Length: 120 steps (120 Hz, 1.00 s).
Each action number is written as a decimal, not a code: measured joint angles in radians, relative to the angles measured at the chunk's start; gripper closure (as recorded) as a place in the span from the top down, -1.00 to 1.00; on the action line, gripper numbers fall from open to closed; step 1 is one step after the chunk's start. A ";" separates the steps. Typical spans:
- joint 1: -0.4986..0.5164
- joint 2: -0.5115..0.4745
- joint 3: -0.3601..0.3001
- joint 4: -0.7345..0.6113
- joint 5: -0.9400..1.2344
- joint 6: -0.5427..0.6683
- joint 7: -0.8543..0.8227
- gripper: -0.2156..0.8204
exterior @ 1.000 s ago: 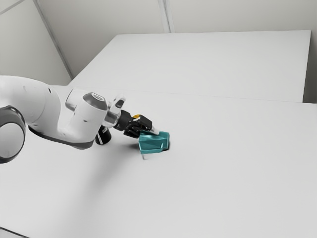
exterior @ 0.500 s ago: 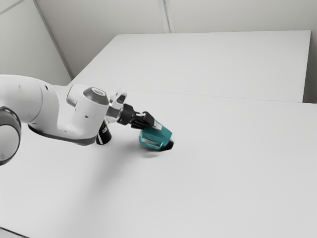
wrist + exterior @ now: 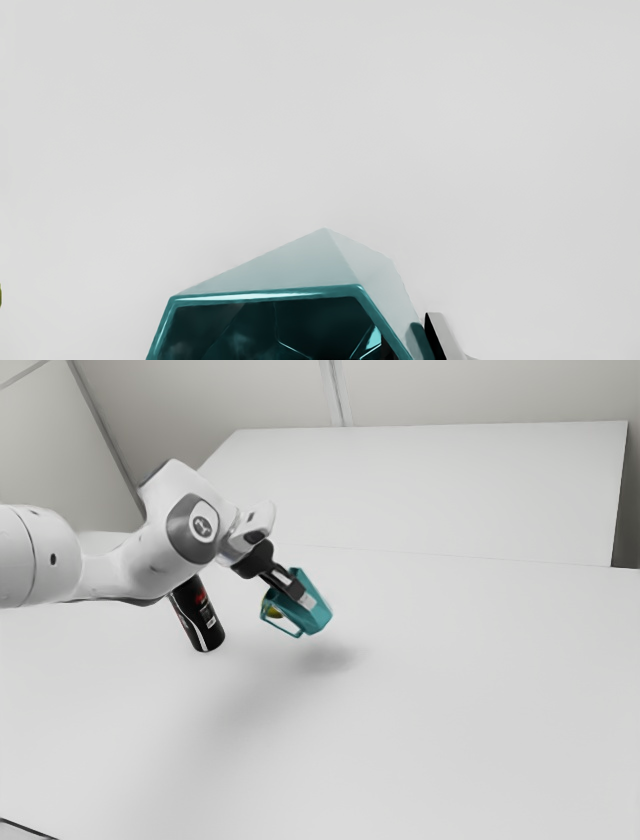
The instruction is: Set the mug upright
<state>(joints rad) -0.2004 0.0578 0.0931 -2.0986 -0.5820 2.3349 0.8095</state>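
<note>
In the exterior view, the arm (image 3: 140,565) comes in from the left, its forearm near level. It bends high at the wrist, and from there the hand slants down toward the exterior view's right. The gripper (image 3: 306,600) holds the mug (image 3: 318,620) up off the desk (image 3: 450,690). One finger (image 3: 441,335) lies along the mug's outer wall; where the other sits I cannot tell.

The mug is tilted, neither upright nor flat on its side. Its long axis runs aslant, much as the hand does: the mouth points up and toward the exterior view's left, back at the hand, and the base points down and to the right. The wrist view looks into its angular opening. The handle is on the lower side, toward the exterior view's left.

The mug hangs nearer the desk's far edge than its near side, with a soft shadow on the desktop below it. A black bottle (image 3: 203,625) stands on the desk, near the mug and below the arm's wrist. Something yellow-green (image 3: 274,612) shows by the handle, too small to name.
</note>
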 joint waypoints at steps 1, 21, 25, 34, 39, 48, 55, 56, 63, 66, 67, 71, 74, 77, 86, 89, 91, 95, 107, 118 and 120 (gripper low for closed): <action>0.000 -0.002 0.000 0.000 0.020 -0.002 -0.007 -0.91; 0.014 -0.022 0.002 -0.002 0.299 -0.039 -0.124 -0.92; 0.018 -0.023 0.002 -0.002 0.334 -0.045 -0.144 -0.92; 0.027 -0.022 0.002 -0.006 0.395 -0.060 -0.185 -0.92; 0.032 -0.019 0.002 -0.009 0.421 -0.066 -0.206 -0.92; 0.037 -0.010 0.002 -0.011 0.458 -0.073 -0.240 -0.92; 0.036 0.005 0.002 -0.011 0.478 -0.074 -0.263 -0.92; 0.036 0.007 0.002 -0.011 0.481 -0.074 -0.267 -0.92; 0.030 0.024 0.002 -0.011 0.493 -0.070 -0.288 -0.92; 0.028 0.030 0.002 -0.011 0.498 -0.067 -0.297 -0.92; 0.027 0.032 0.002 -0.011 0.499 -0.067 -0.299 -0.92; 0.024 0.038 0.002 -0.011 0.503 -0.062 -0.310 -0.92; 0.023 0.043 0.002 -0.011 0.507 -0.059 -0.318 -0.92; 0.022 0.047 0.002 -0.011 0.510 -0.055 -0.325 -0.92; 0.023 0.054 0.002 -0.010 0.526 -0.046 -0.346 -0.92; 0.023 0.056 0.002 -0.010 0.532 -0.043 -0.352 -0.92; 0.024 0.058 0.002 -0.010 0.536 -0.042 -0.356 -0.92; 0.025 0.061 0.002 -0.010 0.542 -0.039 -0.364 -0.92; 0.027 0.072 0.002 -0.008 0.555 -0.032 -0.385 -0.92; 0.034 0.083 0.002 -0.008 0.566 -0.027 -0.401 -0.92; 0.035 0.084 0.002 -0.008 0.568 -0.026 -0.404 -0.92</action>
<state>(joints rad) -0.1651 0.1420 0.0951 -2.1067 -0.0143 2.3089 0.4056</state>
